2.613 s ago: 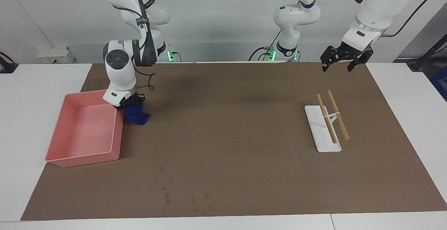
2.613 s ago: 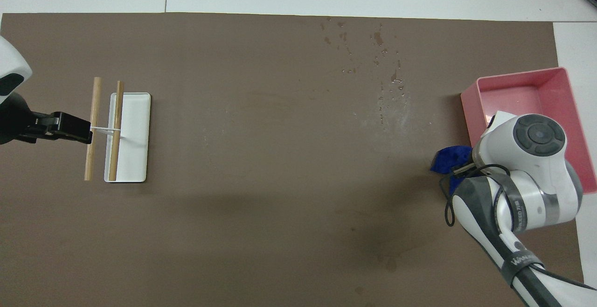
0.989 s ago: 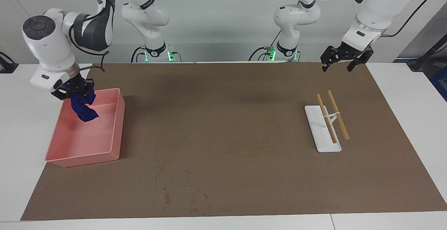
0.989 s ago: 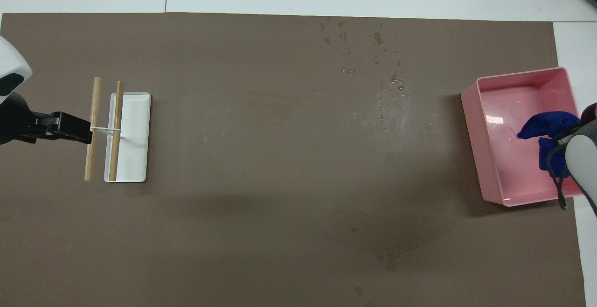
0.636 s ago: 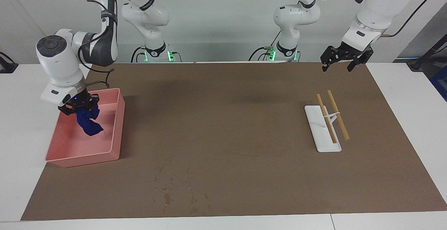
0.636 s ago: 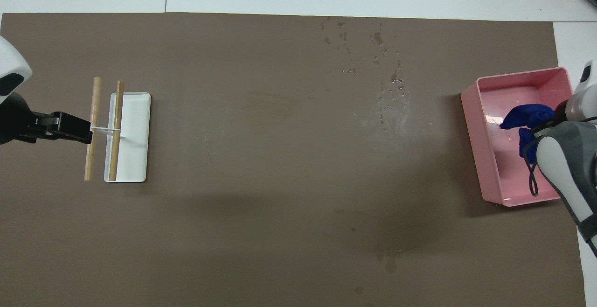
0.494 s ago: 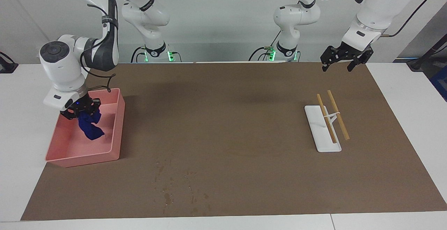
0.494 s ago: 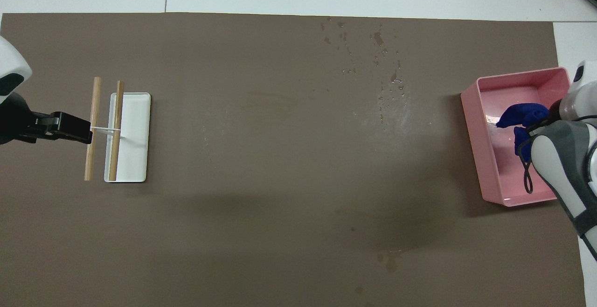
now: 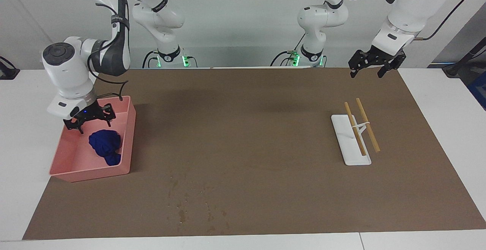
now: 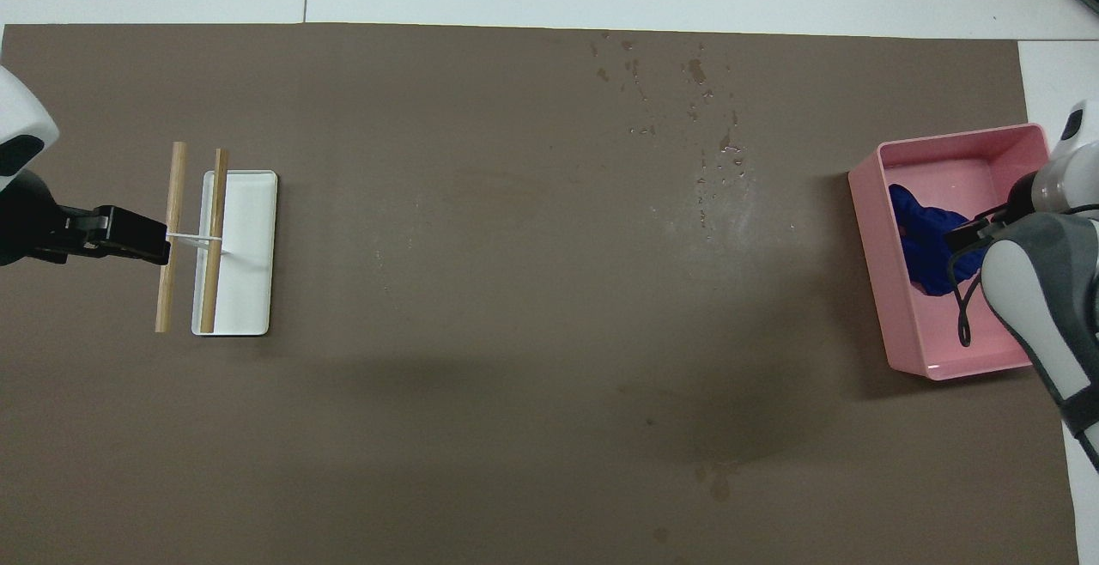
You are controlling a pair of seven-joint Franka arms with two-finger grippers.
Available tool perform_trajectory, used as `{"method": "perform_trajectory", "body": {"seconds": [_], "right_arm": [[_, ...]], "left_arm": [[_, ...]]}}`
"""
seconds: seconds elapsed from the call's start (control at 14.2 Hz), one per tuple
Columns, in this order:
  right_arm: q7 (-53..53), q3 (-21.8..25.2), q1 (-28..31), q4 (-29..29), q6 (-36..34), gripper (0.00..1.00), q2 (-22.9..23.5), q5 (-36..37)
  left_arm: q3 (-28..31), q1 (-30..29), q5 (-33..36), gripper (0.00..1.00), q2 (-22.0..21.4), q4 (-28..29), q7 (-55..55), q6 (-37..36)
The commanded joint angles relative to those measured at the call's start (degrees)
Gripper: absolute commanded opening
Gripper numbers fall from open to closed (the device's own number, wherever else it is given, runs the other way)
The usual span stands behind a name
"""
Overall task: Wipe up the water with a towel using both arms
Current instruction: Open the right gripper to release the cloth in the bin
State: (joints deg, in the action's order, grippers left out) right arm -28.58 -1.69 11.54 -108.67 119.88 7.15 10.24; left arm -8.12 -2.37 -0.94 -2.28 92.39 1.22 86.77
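The deep blue towel (image 9: 105,145) lies bunched in the pink tray (image 9: 91,174), against the wall toward the table's middle. It also shows in the overhead view (image 10: 923,234), in the tray (image 10: 884,290). My right gripper (image 9: 93,126) hangs open and empty just above the towel, inside the tray's outline; my arm mostly covers it in the overhead view (image 10: 966,234). My left gripper (image 9: 372,69) is open and empty and waits in the air over the mat at the left arm's end (image 10: 129,236). Water drops (image 9: 182,204) dot the mat farther from the robots than the tray (image 10: 704,118).
A white stand (image 9: 351,143) carrying two wooden sticks sits on the brown mat (image 9: 246,136) toward the left arm's end, also in the overhead view (image 10: 245,247). A faint damp mark (image 10: 717,479) lies on the mat nearer to the robots.
My right gripper carried the towel from the mat beside the tray to over the tray, lowered it, then opened. The towel dropped into the tray. The left arm has not moved.
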Motion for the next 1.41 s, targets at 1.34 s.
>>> {"method": "perform_trajectory", "body": {"seconds": [1.34], "right_arm": [[32.54, -6.66, -0.47, 9.79, -26.1, 1.0, -16.03, -16.66]], "left_arm": [[-0.23, -0.44, 0.59, 1.0, -0.62, 0.34, -0.17, -0.73]]}}
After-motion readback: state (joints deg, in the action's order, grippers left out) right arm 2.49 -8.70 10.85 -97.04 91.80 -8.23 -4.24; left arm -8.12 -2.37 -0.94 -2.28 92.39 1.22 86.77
